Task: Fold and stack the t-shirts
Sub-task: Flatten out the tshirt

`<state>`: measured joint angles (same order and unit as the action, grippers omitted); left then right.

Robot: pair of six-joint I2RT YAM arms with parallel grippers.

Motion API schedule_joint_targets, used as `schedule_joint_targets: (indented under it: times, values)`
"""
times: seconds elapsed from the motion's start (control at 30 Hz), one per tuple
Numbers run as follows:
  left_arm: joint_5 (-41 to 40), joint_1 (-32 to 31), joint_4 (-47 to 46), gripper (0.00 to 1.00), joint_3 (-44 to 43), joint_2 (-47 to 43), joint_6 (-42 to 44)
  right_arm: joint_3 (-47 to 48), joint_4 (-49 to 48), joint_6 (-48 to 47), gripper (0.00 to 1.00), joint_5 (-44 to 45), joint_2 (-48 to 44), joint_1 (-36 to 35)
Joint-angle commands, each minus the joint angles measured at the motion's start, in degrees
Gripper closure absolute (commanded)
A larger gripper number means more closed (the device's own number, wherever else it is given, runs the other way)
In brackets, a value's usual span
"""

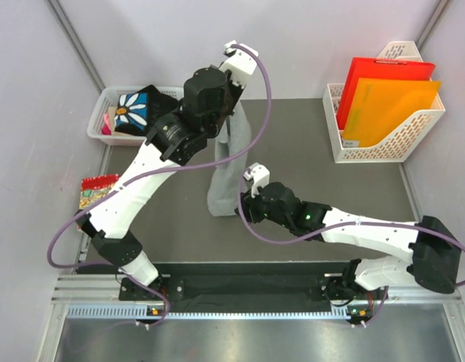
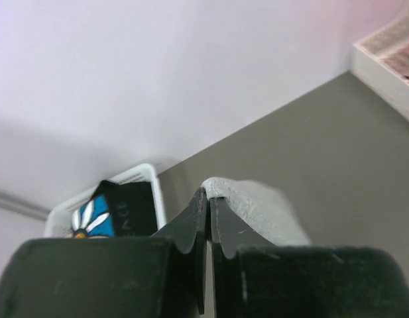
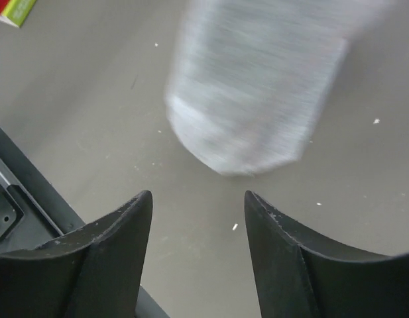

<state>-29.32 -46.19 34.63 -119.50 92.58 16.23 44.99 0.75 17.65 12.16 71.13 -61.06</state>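
The light grey t-shirt [image 1: 226, 170] hangs as a long bunched strip from my left gripper [image 1: 232, 115], which is raised above the mat and shut on the shirt's top edge. The left wrist view shows the fingers [image 2: 209, 205] closed on the grey cloth [image 2: 267, 212]. The shirt's lower end hangs above the mat. My right gripper [image 1: 242, 207] is open and empty, low beside that lower end. In the right wrist view the blurred grey end [image 3: 257, 86] lies just ahead of the open gripper [image 3: 197, 195]. The black daisy t-shirt [image 1: 136, 109] lies in the white basket [image 1: 111, 94] at the far left.
A small red patterned packet [image 1: 96, 188] lies at the mat's left edge. A white file rack [image 1: 386, 139] with red and orange folders stands at the back right. The basket with the black tee also shows in the left wrist view [image 2: 146, 175].
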Motion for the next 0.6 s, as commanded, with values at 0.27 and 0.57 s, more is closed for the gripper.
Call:
schedule_joint_targets:
  times: [0.27,0.57]
  values:
    - [-15.9,12.0,-11.2,1.00,-1.3,5.3,3.6,14.3,-4.9,-2.5,0.36,-1.3,17.6,-6.3]
    - [-13.3,12.3,-9.8,1.00,8.1,0.9,2.4,22.2,-4.1,-4.0,0.27,2.9,31.9,-2.1]
